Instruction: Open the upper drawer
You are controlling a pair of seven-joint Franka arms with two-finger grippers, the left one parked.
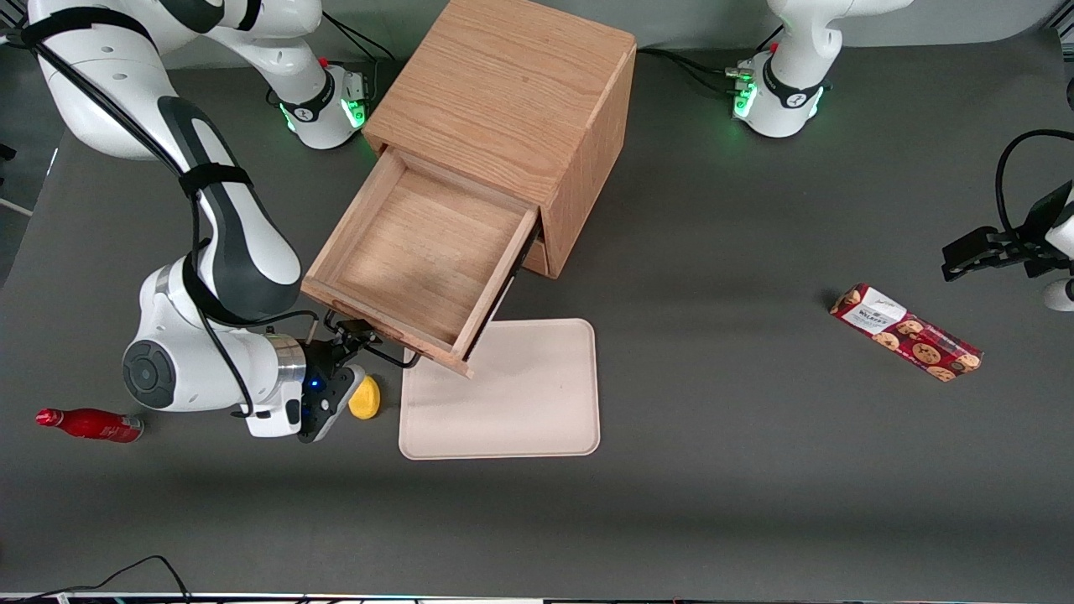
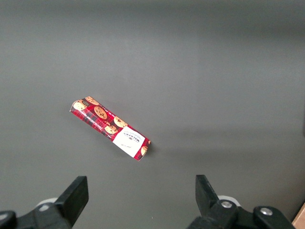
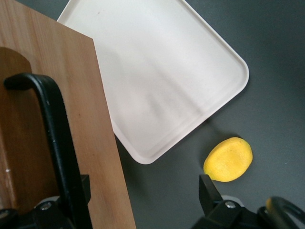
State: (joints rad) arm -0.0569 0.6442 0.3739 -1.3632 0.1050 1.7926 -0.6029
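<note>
At the upper drawer (image 1: 419,252) front, pulled well out, hand (image 1: 357,335) sat open around black handle (image 3: 57,143); lemon (image 1: 364,398) well below.

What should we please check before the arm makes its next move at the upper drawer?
1. Upper drawer pulled well out of the cabinet: ok.
2. Pincer at the handle, fingers open: ok.
3. Drawer inside bare: ok.
4. Lemon well below the pincer, clear of its retreat: ok.
5. Drawer front overhangs the tray: ok, no contact seen.
6. Lower drawer shut: cannot tell.
</note>
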